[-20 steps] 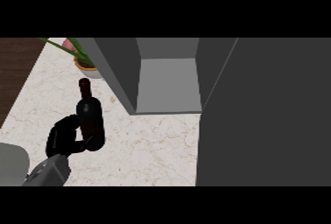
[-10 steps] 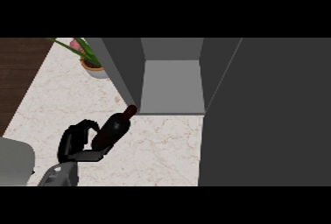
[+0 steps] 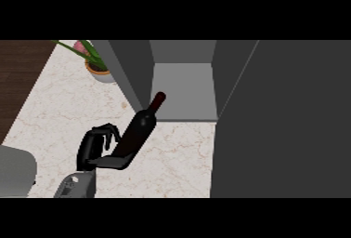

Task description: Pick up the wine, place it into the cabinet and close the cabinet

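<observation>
A dark wine bottle (image 3: 139,130) with a red top leans over the marble counter (image 3: 61,111), its neck pointing up and right at the open cabinet's grey shelf (image 3: 182,93). The red tip lies past the shelf's front edge, over its left part. My left hand (image 3: 92,148) sits at the bottle's lower left, fingers curled beside its body and the thumb hooked under its base. The cabinet door (image 3: 288,121) stands open as a large dark panel on the right. My right hand does not show.
A potted plant (image 3: 98,70) stands at the back left, close to the cabinet's left wall (image 3: 133,74). A grey rounded object (image 3: 14,172) sits at the lower left edge. Dark wooden floor (image 3: 21,69) lies beyond the counter's left edge.
The bottle went from upright to leaning and moved right and forward, its neck now reaching the cabinet's opening. My left hand followed it.
</observation>
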Robot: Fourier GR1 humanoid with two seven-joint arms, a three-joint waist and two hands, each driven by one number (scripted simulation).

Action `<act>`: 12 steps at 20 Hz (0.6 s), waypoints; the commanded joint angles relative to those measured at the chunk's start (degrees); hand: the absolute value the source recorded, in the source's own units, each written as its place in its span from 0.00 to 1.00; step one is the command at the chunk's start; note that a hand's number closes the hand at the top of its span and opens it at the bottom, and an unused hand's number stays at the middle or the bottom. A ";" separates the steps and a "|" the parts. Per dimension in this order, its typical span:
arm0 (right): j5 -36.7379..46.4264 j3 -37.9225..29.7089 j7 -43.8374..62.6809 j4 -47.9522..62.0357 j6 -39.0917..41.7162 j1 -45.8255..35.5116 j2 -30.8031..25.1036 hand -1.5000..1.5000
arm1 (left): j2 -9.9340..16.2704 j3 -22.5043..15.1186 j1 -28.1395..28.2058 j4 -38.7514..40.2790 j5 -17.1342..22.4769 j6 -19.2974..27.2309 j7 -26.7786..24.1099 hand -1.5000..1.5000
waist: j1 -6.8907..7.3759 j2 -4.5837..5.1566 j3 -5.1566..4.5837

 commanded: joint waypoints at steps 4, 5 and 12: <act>-4.70 1.91 3.54 -8.16 0.68 4.55 0.05 0.00 | -3.90 -6.18 -3.36 -8.37 -0.95 9.56 12.85 1.00 | -0.87 0.17 -0.17; -2.01 1.89 3.46 -5.84 -0.82 2.12 0.96 0.00 | -3.92 -6.60 -3.56 -11.11 0.24 8.02 16.81 1.00 | -0.52 0.20 -0.17; -5.94 -0.84 -0.77 -5.66 2.73 6.68 -0.52 0.00 | -3.99 -13.01 -11.22 -7.59 -5.86 17.61 21.72 1.00 | -1.26 0.30 -0.15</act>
